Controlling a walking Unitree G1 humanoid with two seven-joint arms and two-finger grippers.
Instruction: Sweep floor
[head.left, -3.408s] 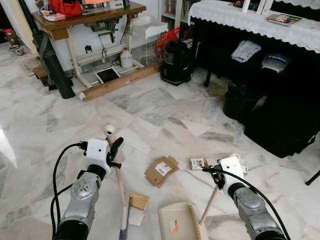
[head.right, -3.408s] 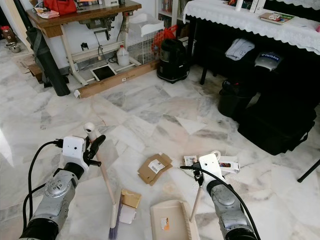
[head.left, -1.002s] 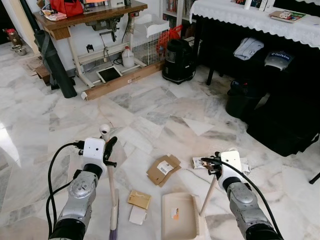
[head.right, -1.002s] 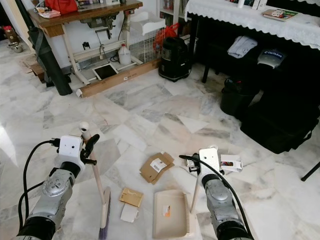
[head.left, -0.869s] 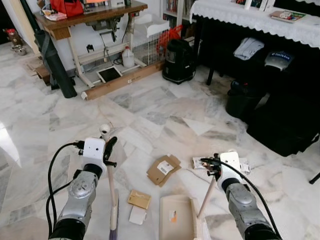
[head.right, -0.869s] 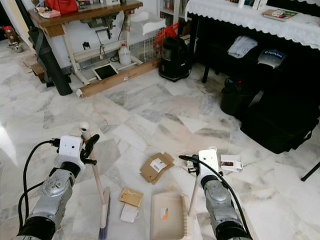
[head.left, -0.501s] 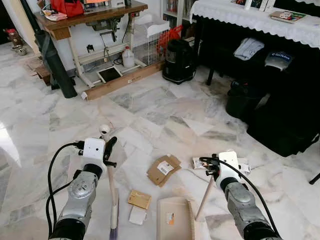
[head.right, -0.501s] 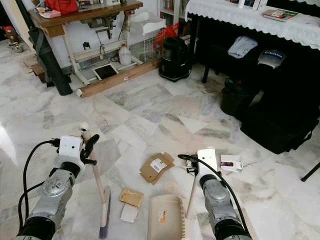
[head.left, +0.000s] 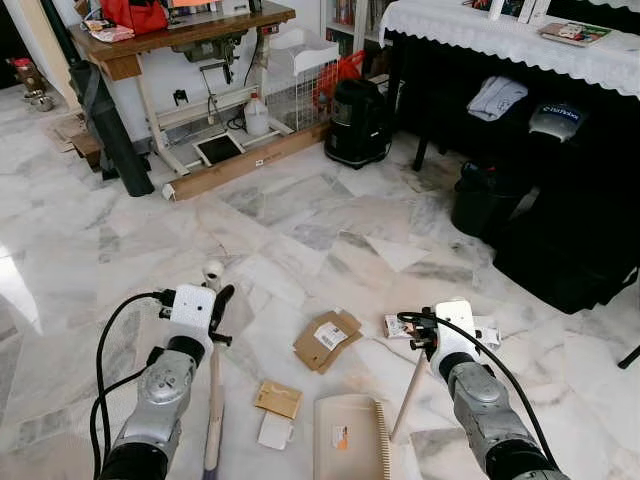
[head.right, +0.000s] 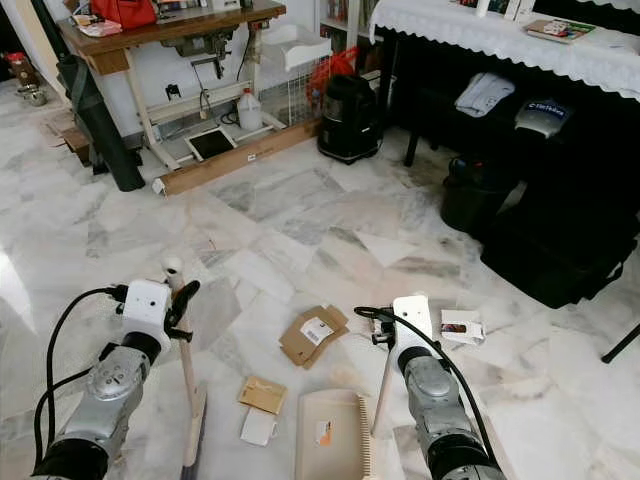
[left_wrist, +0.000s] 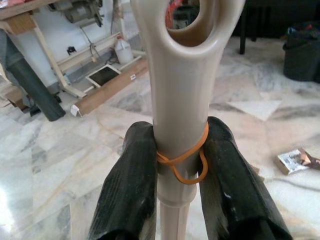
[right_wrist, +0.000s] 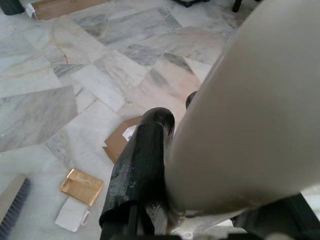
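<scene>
Broom (head.left: 212, 420) in left end effector (left_wrist: 181, 165), dustpan (head.left: 346, 440) in right end effector (head.left: 432, 338)

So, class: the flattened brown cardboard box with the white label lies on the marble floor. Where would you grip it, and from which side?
The cardboard box lies flat between the broom and the dustpan, so pinching from straight above probably fails. Its folded flaps look slightly raised at the edge facing the robot; come in low from that side and pinch a flap edge.
</scene>
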